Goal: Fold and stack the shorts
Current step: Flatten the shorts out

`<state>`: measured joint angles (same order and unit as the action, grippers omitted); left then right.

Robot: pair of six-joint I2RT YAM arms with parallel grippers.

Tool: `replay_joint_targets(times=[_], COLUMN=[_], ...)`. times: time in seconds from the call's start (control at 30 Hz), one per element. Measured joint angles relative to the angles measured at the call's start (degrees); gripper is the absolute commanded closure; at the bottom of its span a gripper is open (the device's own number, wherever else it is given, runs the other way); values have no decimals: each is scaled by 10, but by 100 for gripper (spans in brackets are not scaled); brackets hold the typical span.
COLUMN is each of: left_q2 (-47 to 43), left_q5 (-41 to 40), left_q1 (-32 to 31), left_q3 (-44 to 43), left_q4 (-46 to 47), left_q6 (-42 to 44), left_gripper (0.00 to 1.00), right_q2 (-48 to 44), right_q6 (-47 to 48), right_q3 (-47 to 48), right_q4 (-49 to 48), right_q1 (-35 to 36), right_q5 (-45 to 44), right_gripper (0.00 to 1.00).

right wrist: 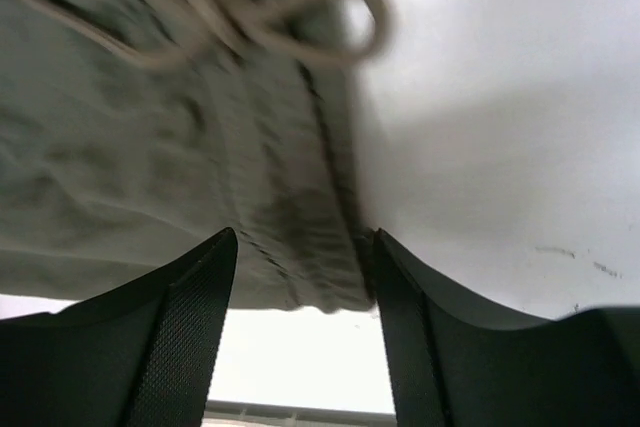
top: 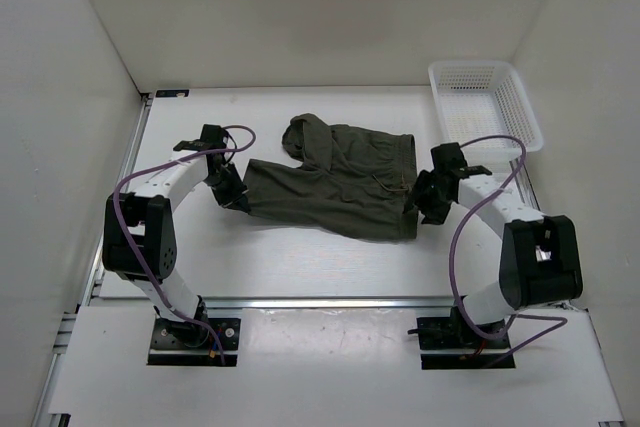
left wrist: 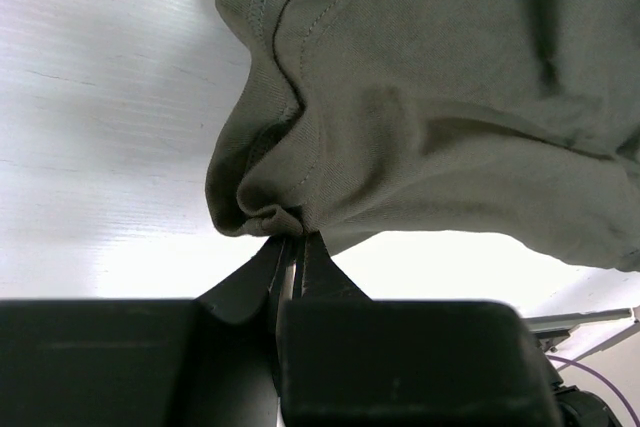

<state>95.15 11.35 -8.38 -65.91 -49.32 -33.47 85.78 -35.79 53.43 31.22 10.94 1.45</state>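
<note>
The dark olive-green shorts (top: 335,182) lie spread across the middle of the table, one leg bunched at the back. The tan drawstring (right wrist: 250,17) shows at the waistband in the right wrist view. My left gripper (top: 236,197) is shut on the hem of the shorts' left leg (left wrist: 265,212), pinching a fold of cloth. My right gripper (top: 424,205) is open at the waistband's near corner. Its fingers (right wrist: 195,297) stand either side of the waistband edge (right wrist: 300,247) without closing on it.
A white mesh basket (top: 485,102) stands at the back right corner. White walls enclose the table on the left, back and right. The metal rail (top: 320,302) runs along the near edge.
</note>
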Motion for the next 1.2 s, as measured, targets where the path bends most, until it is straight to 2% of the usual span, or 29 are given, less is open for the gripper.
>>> replay_joint_targets(times=[0.1,0.23,0.3,0.4,0.43,0.47,0.5,0.77,0.97,1.07,1.2], left_q2=[0,0,0,0,0,0,0,0,-4,-4,-4], left_q5=[0,0,0,0,0,0,0,-2,-2,-3,-4], left_q1=[-1,-7,-9,-11,-11,-11,-11,-11,-12,-12,-12], left_q3=[0,0,0,0,0,0,0,0,-3,-11,-21], left_q4=[0,0,0,0,-1,-2,-2,-8,-15,-17,-17], left_q6=[0,0,0,0,0,0,0,-1,0,0,1], left_gripper=[90,90,90,90,90,90,90,90,90,90,90], right_q2=[-24,-51,-63,-78,-78,-77,-77,-103,-115,-57,82], right_q6=[0,-1,-4,-12,-16,-17,-22,-10,9,19,33], right_q3=[-50,-107,-130,-152,-155,-157,-156,-122,-44,25,138], right_q4=[-2,-4,-16,-41,-48,-54,-57,-23,27,42,54], right_q1=[0,0,0,0,0,0,0,0,0,0,0], right_q5=[4,9,16,31,33,33,33,3,-15,-29,-46], right_gripper=[39,33,35,69,88,96,100,100,100,100,92])
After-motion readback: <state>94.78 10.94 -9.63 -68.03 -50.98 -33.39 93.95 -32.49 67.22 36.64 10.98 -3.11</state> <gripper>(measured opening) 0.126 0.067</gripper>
